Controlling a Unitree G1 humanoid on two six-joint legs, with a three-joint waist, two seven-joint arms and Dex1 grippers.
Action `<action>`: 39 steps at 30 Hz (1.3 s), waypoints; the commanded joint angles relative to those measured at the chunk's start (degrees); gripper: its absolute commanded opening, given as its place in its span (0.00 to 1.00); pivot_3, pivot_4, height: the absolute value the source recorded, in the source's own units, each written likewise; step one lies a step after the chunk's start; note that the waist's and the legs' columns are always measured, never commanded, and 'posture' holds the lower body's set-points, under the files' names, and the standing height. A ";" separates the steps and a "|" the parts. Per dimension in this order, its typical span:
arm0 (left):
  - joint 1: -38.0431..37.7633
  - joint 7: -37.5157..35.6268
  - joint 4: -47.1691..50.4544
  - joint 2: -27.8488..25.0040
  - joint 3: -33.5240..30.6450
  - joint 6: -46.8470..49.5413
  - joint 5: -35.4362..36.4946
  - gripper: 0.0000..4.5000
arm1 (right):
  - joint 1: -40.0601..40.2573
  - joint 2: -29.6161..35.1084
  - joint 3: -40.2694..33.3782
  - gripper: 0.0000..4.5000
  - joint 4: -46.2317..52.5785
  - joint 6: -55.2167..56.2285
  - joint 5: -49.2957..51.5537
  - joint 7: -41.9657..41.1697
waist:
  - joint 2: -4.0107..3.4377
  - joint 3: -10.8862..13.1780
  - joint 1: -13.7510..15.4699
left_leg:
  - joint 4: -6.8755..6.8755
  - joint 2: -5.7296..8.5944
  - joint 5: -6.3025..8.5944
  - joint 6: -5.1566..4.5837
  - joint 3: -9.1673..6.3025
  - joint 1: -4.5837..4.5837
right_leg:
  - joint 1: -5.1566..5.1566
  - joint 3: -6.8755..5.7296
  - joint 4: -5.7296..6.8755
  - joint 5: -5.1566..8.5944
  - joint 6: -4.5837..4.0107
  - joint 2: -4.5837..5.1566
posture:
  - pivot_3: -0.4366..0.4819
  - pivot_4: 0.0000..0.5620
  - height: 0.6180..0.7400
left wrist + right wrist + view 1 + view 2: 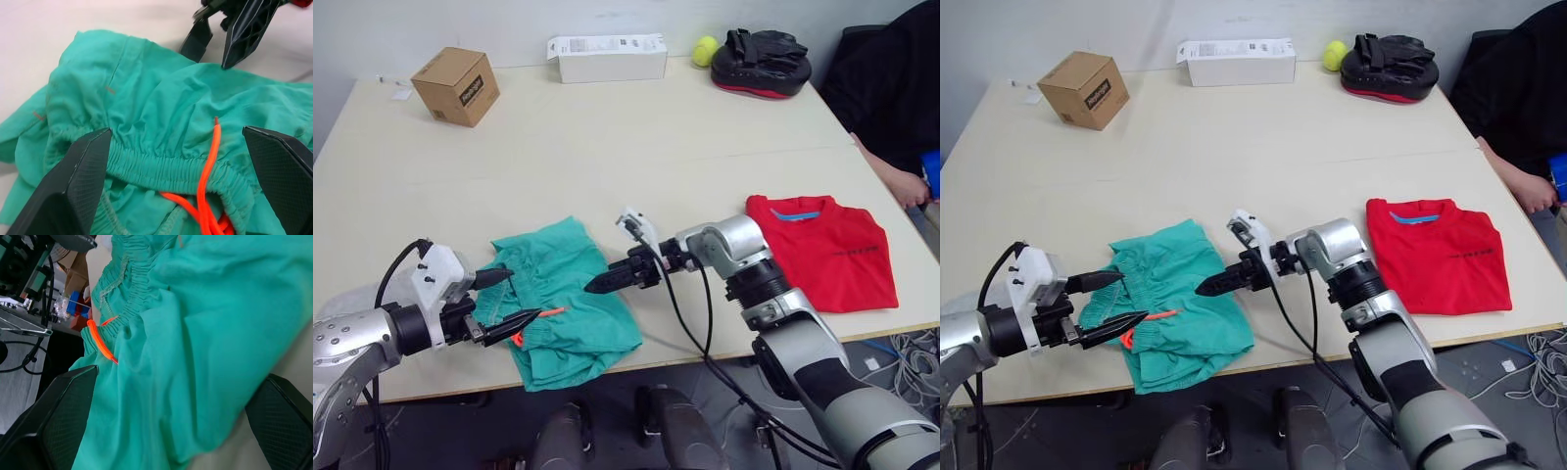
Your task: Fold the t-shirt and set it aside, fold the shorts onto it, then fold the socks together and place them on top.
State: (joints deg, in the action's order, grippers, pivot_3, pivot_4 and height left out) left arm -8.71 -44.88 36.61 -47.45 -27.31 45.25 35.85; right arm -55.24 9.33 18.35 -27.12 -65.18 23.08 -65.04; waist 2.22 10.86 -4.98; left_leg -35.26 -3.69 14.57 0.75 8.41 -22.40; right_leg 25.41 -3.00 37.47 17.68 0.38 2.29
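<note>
In the left eye view, the teal shorts point(570, 299) are lying crumpled near the table's point(607, 147) front edge, long axis running front to back, the folded red t-shirt point(827, 250) resting well to their right. Writing on the cardboard box point(456, 86) is unreadable.

In the left wrist view, the left gripper point(188, 181) is spreading wide around the gathered waistband, orange drawstring point(208, 188) trailing between its fingers.

In the right wrist view, the right gripper point(178, 423) is gaping open over the shorts' cloth.

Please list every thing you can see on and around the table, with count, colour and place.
teal cloth shorts: one, teal, orange drawstring, front edge.
red t-shirt: one, folded, front right.
cardboard box: one, brown, far left.
white carton: one, far centre.
tennis ball: one, yellow-green, far right.
black padded mitt: one, red-trimmed, beside the ball.
person's hand: one, right edge.
left gripper: open, around the waistband.
right gripper: open, at the shorts.
</note>
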 commanded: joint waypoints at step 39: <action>12.19 1.30 -0.53 -1.42 7.83 0.80 12.13 1.00 | 5.52 21.43 -15.14 0.01 21.51 -12.94 11.63 4.45 | 0.12 -0.12 1.62 | 0.02 0.04 -0.16 -0.16 -0.05 -0.42 | 0.10 -0.03 -0.55 -0.46 0.14 -0.02 | 0.48 0.27 1.00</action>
State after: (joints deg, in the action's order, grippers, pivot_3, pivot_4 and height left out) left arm 2.59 -43.58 37.03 -49.20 -20.19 47.44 48.77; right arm -50.19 27.79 5.38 -9.85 -77.39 32.29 -59.09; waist 2.34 10.74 -3.36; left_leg -35.24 -3.69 14.44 0.61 8.38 -22.82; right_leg 25.52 -3.02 36.89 17.23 0.53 2.22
